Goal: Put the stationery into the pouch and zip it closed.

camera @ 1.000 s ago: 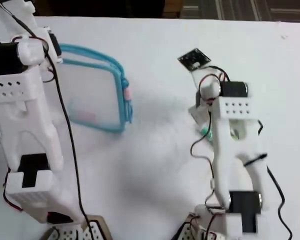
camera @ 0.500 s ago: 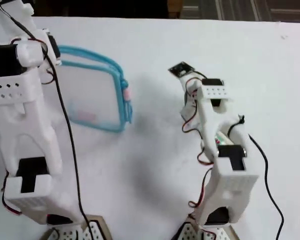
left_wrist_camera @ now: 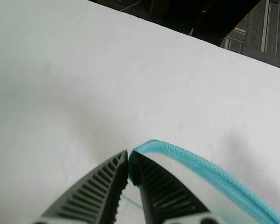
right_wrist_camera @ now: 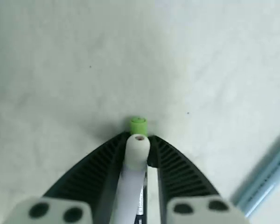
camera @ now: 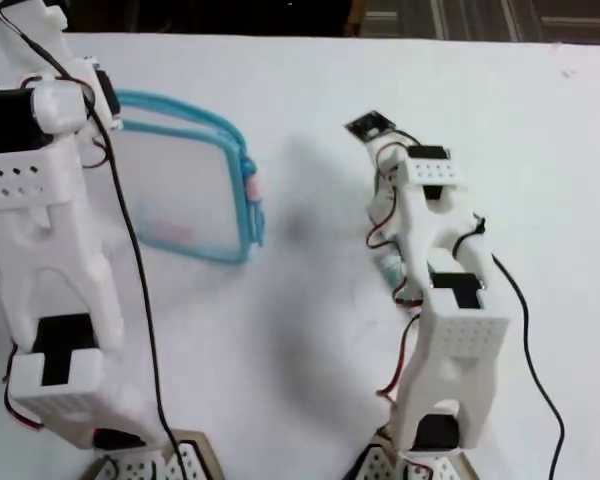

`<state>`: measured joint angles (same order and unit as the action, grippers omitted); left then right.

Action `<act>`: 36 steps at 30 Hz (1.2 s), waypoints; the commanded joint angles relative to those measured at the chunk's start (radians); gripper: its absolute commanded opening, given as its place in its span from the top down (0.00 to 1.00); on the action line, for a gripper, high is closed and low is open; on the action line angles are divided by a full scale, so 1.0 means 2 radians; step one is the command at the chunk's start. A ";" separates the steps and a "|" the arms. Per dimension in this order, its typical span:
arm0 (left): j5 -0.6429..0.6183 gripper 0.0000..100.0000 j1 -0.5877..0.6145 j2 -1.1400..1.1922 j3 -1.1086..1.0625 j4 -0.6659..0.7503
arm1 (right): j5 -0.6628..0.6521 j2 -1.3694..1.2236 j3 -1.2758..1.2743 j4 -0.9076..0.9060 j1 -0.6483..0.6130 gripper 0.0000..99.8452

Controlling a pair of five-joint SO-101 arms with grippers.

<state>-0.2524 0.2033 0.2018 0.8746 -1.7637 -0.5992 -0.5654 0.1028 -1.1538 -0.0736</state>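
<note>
The clear pouch (camera: pixel 185 190) with its blue zip edge (camera: pixel 242 180) lies flat at the table's left. My left gripper (left_wrist_camera: pixel 129 162) is shut on a corner of that blue zip edge (left_wrist_camera: pixel 200 167); in the high view the left arm (camera: pixel 40 210) covers this corner. My right gripper (right_wrist_camera: pixel 139 140) is shut on a white pen (right_wrist_camera: pixel 135 156) with a green tip (right_wrist_camera: pixel 138 125), held just above the table. In the high view a teal item (camera: pixel 389 268) peeks out beside the right arm (camera: pixel 435 250), to the right of the pouch and apart from it.
A small pink item (camera: pixel 170 232) shows through the pouch's clear face. A pale blue strip (right_wrist_camera: pixel 266 179) crosses the corner of the right wrist view. Bare white table (camera: pixel 310 330) lies between the arms, its far edge (camera: pixel 280 37) meeting a dark floor.
The right arm reached forward and down and its wrist shifted a little left, and its gripper closed on the pen. The left arm and the pouch have stayed put.
</note>
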 commanded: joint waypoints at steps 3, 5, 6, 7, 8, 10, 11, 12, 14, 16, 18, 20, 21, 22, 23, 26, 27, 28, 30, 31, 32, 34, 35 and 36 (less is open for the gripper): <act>0.003 0.98 0.001 0.001 -0.015 0.000 | -0.002 0.036 0.025 -0.007 -0.004 0.98; 0.003 0.98 0.001 0.001 -0.015 0.000 | -0.002 0.054 0.030 -0.008 -0.004 0.98; 0.003 0.98 0.001 0.001 -0.015 0.000 | -0.002 0.066 0.030 -0.008 -0.004 0.98; 0.003 0.98 0.001 0.001 -0.015 0.000 | -0.001 0.078 0.030 -0.009 -0.004 0.98; 0.003 0.98 0.001 0.001 -0.015 0.000 | -0.001 0.091 0.030 -0.012 -0.004 0.98; 0.003 0.98 0.001 0.001 -0.015 0.000 | -0.001 0.118 0.030 -0.015 -0.007 0.98; 0.003 0.98 0.001 0.001 -0.015 0.000 | -0.001 0.132 0.030 -0.015 -0.007 0.98; 0.003 0.98 0.001 0.001 -0.015 0.000 | 0.000 0.145 0.030 -0.013 -0.008 0.98; 0.003 0.98 0.001 0.001 -0.015 0.000 | 0.000 0.169 0.030 -0.007 -0.009 0.98; 0.002 0.98 0.001 0.001 -0.015 0.000 | 0.005 0.190 0.031 -0.002 -0.013 0.98; 0.002 0.98 0.000 0.001 -0.015 0.000 | 0.034 0.210 0.031 0.006 -0.016 0.98; 0.002 0.98 0.000 0.000 -0.015 0.000 | 0.071 0.227 0.030 0.023 -0.021 0.98; 0.002 0.98 0.000 0.000 -0.015 0.000 | 0.085 0.236 0.030 0.031 -0.023 0.98; 0.002 0.98 0.000 -0.001 -0.015 0.000 | 0.096 0.244 0.030 0.038 -0.026 0.98; 0.002 0.98 0.000 -0.001 -0.015 0.000 | 0.107 0.254 0.030 0.046 -0.032 0.98; 0.002 0.98 0.000 -0.001 -0.015 0.000 | 0.140 0.283 0.031 0.063 -0.047 0.98; 0.002 0.98 0.001 -0.001 -0.015 0.000 | 0.154 0.293 0.031 0.071 -0.054 0.98; 0.002 0.98 0.001 -0.002 -0.015 0.000 | 0.170 0.306 0.031 0.079 -0.059 0.98; 0.002 0.98 0.001 -0.002 -0.015 0.000 | 0.201 0.336 0.031 0.104 -0.072 0.98; 0.002 0.98 0.001 -0.002 -0.015 0.000 | 0.217 0.353 0.031 0.120 -0.079 0.98; 0.002 0.98 0.001 -0.002 -0.015 0.000 | 0.236 0.373 0.031 0.138 -0.086 0.98; 0.002 0.98 0.001 -0.002 -0.015 0.000 | 0.269 0.418 0.031 0.178 -0.105 0.98; 0.002 0.98 0.001 -0.002 -0.015 0.000 | 0.282 0.440 0.031 0.200 -0.117 0.98; 0.002 0.98 0.001 -0.002 -0.015 0.000 | 0.289 0.460 0.031 0.221 -0.132 0.98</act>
<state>-0.2524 0.2033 0.2018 0.8746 -1.7637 -0.0852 0.2079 0.1274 -0.8239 -0.2746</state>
